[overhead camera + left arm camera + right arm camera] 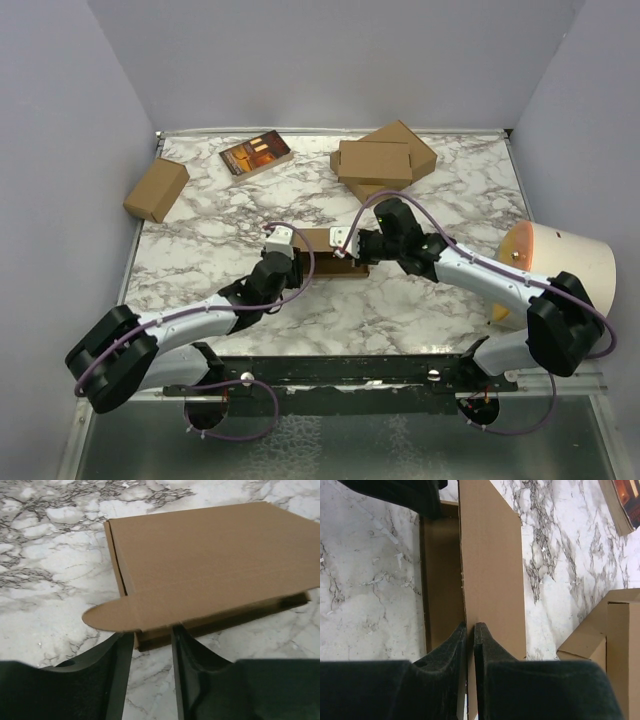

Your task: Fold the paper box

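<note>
The paper box is lying mid-table between the two arms, and closing its lid looks to be the step in hand. The right gripper is pinching the lid's edge, its fingers nearly together on the thin cardboard. The left gripper is standing partly open at the front wall, holding nothing (marble is showing between its fingers), just beside the rounded tab. Next, that tab probably needs tucking inside while the lid is being pressed down, and gently.
</note>
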Controlling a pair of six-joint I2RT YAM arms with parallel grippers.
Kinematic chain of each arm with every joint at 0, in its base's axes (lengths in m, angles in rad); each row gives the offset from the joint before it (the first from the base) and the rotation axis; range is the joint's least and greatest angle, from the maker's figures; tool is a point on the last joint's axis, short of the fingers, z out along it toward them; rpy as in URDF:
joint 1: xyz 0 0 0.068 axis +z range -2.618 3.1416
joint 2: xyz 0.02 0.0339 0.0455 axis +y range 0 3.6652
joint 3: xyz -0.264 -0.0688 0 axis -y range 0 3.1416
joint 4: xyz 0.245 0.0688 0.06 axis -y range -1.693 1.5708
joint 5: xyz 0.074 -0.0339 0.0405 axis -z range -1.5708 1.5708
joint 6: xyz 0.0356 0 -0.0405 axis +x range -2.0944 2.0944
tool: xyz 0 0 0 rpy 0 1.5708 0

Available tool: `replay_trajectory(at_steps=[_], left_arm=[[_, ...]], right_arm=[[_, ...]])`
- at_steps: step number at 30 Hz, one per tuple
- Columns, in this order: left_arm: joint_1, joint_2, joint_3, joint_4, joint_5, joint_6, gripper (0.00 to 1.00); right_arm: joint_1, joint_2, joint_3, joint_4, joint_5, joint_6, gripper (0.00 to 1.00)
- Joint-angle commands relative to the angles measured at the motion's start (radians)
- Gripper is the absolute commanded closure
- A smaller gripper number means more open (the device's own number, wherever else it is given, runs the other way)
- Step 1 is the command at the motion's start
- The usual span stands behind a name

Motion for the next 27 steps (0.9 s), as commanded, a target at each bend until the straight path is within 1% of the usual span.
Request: replay_trajectory(at_steps=[1,4,7,10,12,14,18,21,24,27], left_arm=[[-0.003,-0.121,-0.012,-0.115,0.159,-0.049,0.56],[-0.003,-0.220,-0.017,-0.228,0.274,-0.081,0.51],[-0.003,-0.362,-0.014,-0.318,0.385,-0.104,0.50],[-0.003,-0.492,0.012,-0.354,0.497,-0.094,0.50],[-0.001,-0.540,0.048,-0.361,0.530,-0.075,0.51],[0.002,-0.555,0.093,-0.374,0.524,-0.058,0.53],[0.025,-0.512,0.185,-0.405,0.449,-0.013,0.57],[0.056,-0.437,0.229,-0.384,0.402,0.016,0.68],[0.124,-0.323,0.244,-0.309,0.453,0.029,0.75],[0.214,-0.176,0.252,-0.223,0.581,0.022,0.78]], right_arm=[[0.006,-0.009,-0.016,0.034,0.058,-0.001,0.92],[0.006,-0.011,-0.024,0.039,0.052,0.001,0.92],[0.005,-0.012,-0.028,0.037,0.045,0.002,0.92],[0.006,-0.016,-0.037,0.033,0.026,-0.003,0.92],[0.005,-0.022,-0.047,0.030,0.012,-0.008,0.92],[0.005,-0.022,-0.054,0.027,0.004,-0.009,0.92],[0.005,-0.028,-0.068,0.017,-0.023,-0.019,0.92],[0.006,-0.027,-0.078,0.003,-0.058,-0.035,0.92],[0.007,-0.018,-0.085,-0.011,-0.081,-0.050,0.92],[0.007,-0.007,-0.089,-0.030,-0.099,-0.067,0.91]])
